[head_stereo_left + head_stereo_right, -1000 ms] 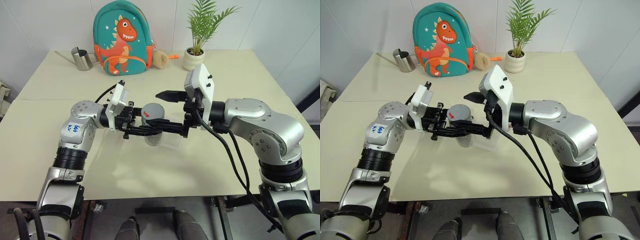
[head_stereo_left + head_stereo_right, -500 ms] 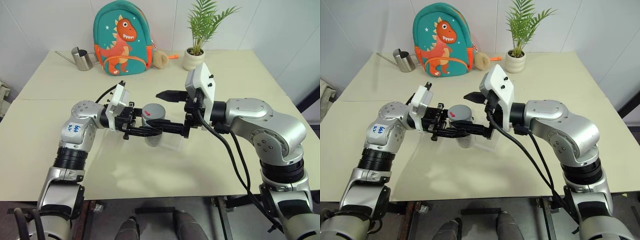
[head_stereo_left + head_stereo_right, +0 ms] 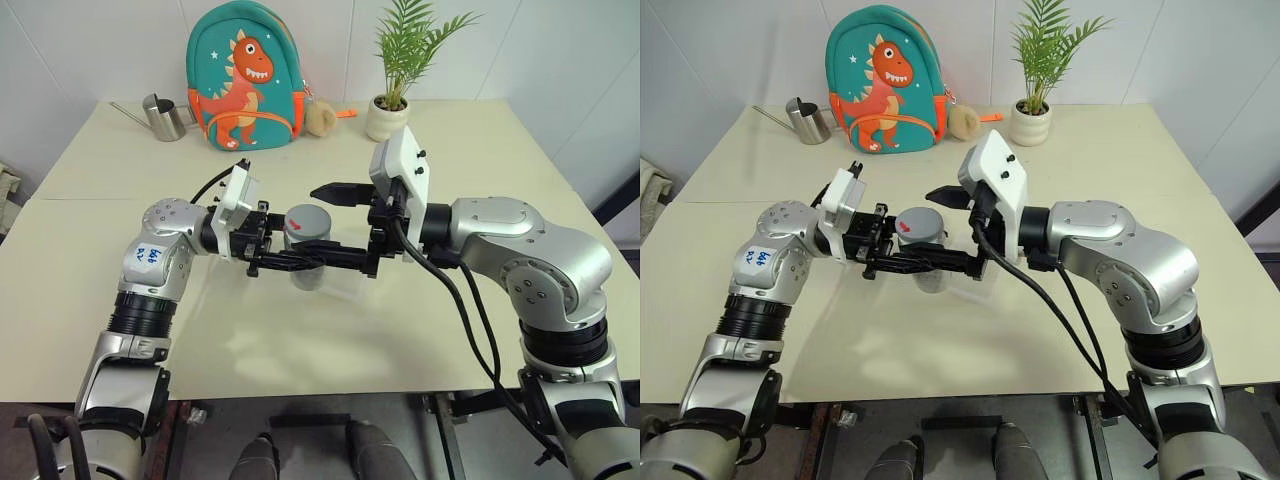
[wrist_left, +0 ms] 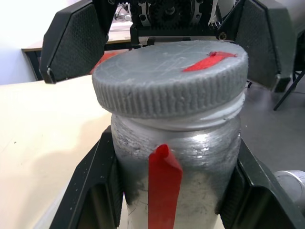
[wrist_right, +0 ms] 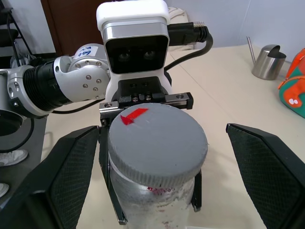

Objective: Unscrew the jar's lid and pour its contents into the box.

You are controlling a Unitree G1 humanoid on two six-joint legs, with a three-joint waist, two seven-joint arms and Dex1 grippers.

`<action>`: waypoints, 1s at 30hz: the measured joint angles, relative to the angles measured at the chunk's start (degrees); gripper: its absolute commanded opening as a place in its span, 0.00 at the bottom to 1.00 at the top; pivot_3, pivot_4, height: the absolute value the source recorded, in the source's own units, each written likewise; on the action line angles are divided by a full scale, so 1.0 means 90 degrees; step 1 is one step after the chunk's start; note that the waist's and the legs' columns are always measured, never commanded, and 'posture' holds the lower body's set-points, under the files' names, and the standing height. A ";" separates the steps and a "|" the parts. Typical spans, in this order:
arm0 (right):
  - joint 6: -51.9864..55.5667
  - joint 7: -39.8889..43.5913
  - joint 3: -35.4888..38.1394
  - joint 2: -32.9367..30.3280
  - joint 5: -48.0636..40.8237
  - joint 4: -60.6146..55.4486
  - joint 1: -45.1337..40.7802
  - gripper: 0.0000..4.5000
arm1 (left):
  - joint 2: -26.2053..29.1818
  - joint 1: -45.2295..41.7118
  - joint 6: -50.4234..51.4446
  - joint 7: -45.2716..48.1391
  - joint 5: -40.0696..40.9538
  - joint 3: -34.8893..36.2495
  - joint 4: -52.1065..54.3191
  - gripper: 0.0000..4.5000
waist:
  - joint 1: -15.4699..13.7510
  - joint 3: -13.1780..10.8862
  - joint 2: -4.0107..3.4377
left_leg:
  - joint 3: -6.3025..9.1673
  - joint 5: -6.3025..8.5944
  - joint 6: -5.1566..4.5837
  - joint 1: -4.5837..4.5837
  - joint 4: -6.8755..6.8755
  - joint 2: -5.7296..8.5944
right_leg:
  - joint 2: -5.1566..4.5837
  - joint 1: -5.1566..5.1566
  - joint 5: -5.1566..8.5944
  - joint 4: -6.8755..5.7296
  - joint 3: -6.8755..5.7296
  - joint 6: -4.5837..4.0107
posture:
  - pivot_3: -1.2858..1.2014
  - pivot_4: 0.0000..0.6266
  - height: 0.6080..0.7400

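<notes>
Still capped, jar (image 4: 176,186) under grey lid (image 4: 169,78).

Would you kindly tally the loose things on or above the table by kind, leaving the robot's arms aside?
Jar with lid: 1
Clear box: 1
Dinosaur backpack: 1
Steel watering can: 1
Potted plant: 1
Plush toy: 1
Total: 6

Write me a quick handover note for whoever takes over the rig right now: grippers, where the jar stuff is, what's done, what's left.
Left gripper: shut on the jar, held upright above the table.
Right gripper: open, fingers standing either side of the lid, not touching it.
Lid: screwed on, red mark on top.
Box: on the table, under and just behind the jar.
Done: jar lifted, right gripper lined up on the lid.
Left: close on the lid, unscrew it, pour the contents into the box.
</notes>
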State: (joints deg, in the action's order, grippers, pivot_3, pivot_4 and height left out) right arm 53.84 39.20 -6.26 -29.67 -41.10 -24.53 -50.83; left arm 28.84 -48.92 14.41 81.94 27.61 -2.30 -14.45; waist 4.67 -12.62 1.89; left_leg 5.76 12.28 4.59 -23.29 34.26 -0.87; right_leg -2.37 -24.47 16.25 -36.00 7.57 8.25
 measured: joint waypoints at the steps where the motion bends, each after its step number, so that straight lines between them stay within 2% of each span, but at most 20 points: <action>1: 0.0000 -0.0001 0.0000 0.0019 -0.0001 0.0000 0.0000 1.00 | -0.0002 0.0000 -0.0005 0.0000 0.0000 0.0000 -0.0001 0.45 | 0.0001 0.0000 0.0000 | 0.0000 0.0000 0.0000 0.0000 0.0000 0.0000 | 0.0000 0.0000 0.0000 0.0000 0.0000 0.0000 | 0.52 0.24 1.00; 14: -0.0001 0.0000 0.0000 0.0113 0.0007 0.0062 -0.0079 1.00 | -0.0003 0.0000 -0.0010 0.0001 -0.0002 0.0000 0.0000 0.45 | 0.0000 0.0000 0.0000 | 0.0000 0.0000 0.0000 0.0000 0.0000 0.0000 | 0.0000 0.0000 0.0000 0.0000 0.0000 0.0000 | 0.52 0.24 1.00; 17: -0.0001 0.0003 0.0000 0.0113 0.0009 0.0073 -0.0079 0.86 | -0.0003 0.0000 -0.0010 0.0000 -0.0007 0.0000 0.0000 0.45 | 0.0000 0.0000 0.0000 | 0.0000 0.0000 0.0000 0.0000 0.0000 0.0000 | 0.0000 0.0000 0.0000 0.0000 0.0000 0.0000 | 0.52 0.24 1.00; 21: -0.0001 0.0046 -0.0002 0.0113 -0.0004 0.0073 -0.0079 0.58 | -0.0003 0.0000 -0.0010 -0.0020 -0.0019 0.0000 -0.0001 0.45 | 0.0000 0.0000 0.0000 | 0.0000 0.0000 0.0000 0.0000 0.0000 0.0000 | 0.0000 0.0000 0.0000 0.0000 0.0000 0.0000 | 0.52 0.24 1.00; 30: -0.0001 0.0072 -0.0002 0.0113 -0.0056 0.0074 -0.0080 0.56 | -0.0009 0.0000 -0.0010 -0.0058 -0.0034 0.0000 -0.0001 0.45 | -0.0001 0.0000 0.0000 | 0.0000 0.0000 0.0000 0.0000 0.0000 0.0000 | 0.0000 0.0000 0.0000 0.0000 0.0000 0.0000 | 0.52 0.24 1.00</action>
State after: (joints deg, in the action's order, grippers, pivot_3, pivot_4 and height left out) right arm 53.83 39.85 -6.27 -28.66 -41.61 -23.86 -51.55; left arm 28.76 -48.91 14.32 81.42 27.31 -2.29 -14.45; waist 4.67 -12.62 1.89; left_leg 5.76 12.28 4.59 -23.29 34.26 -0.87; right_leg -2.37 -24.47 16.25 -36.00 7.57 8.26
